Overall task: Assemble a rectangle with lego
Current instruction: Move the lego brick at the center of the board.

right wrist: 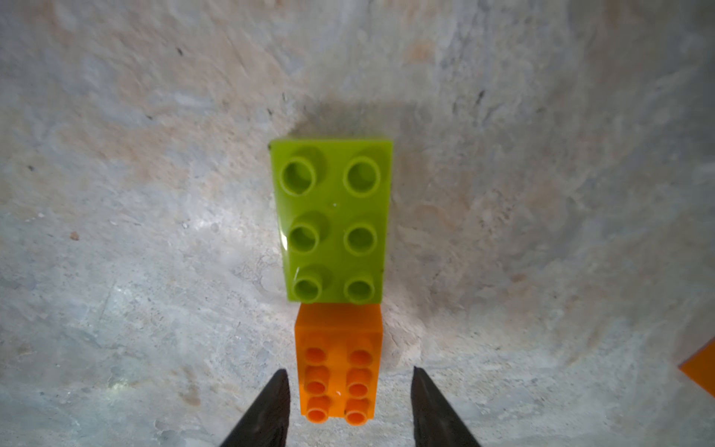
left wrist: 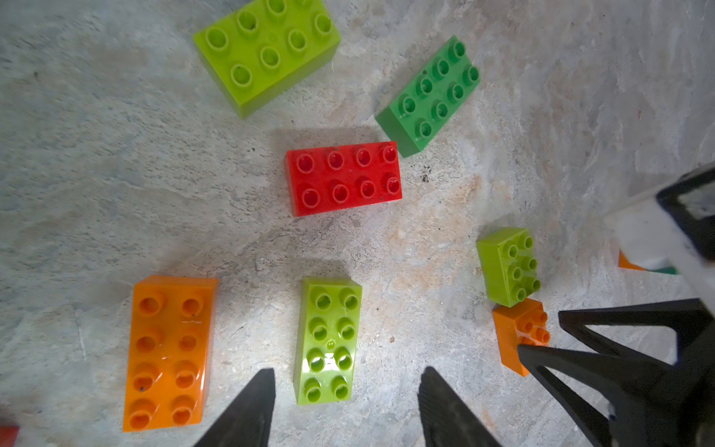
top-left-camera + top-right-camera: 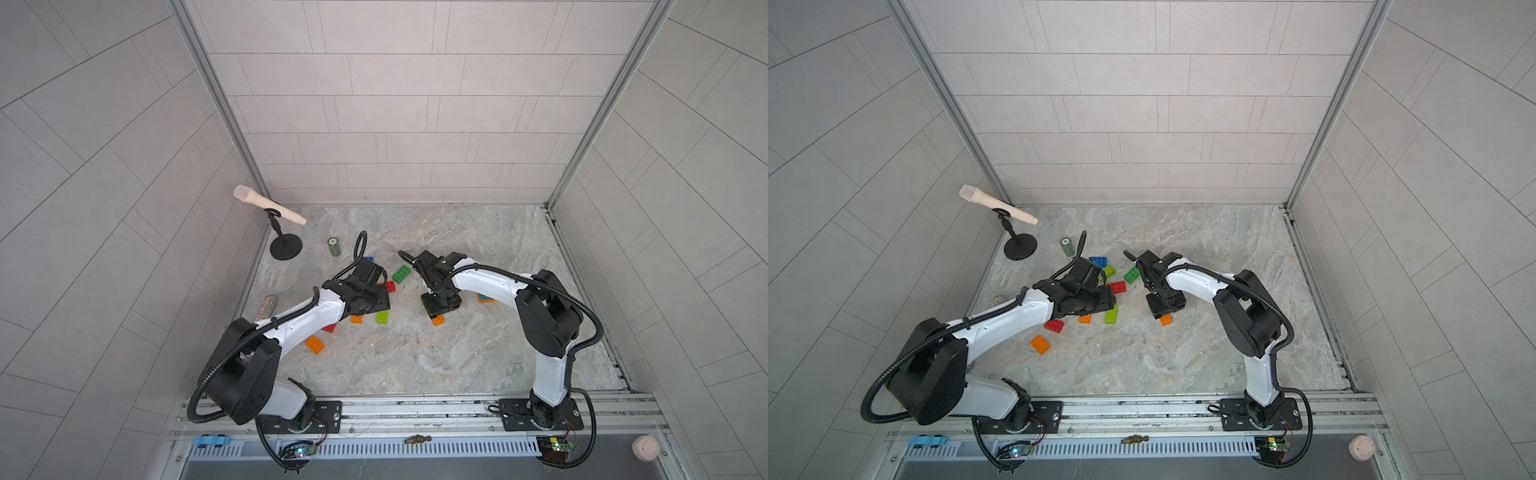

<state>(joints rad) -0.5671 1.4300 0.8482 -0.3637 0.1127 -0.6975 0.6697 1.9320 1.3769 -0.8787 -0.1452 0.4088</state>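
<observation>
Lego (image 3: 1116, 286): loose bricks strewn on the table (image 3: 415, 365); a lime brick (image 1: 332, 220) and an orange brick (image 1: 338, 371) lie end to end, seemingly touching.
Right gripper (image 1: 350, 370): jaws apart, straddling the orange brick with a gap on each side, gripping nothing.
Left gripper (image 2: 348, 370): wide and empty, over a second lime brick (image 2: 329, 340).
Risk, grip: a skewed close could twist the orange brick off line and break the row.
Risk, arms: they are near each other, so the left reaching in could clip the right.
</observation>
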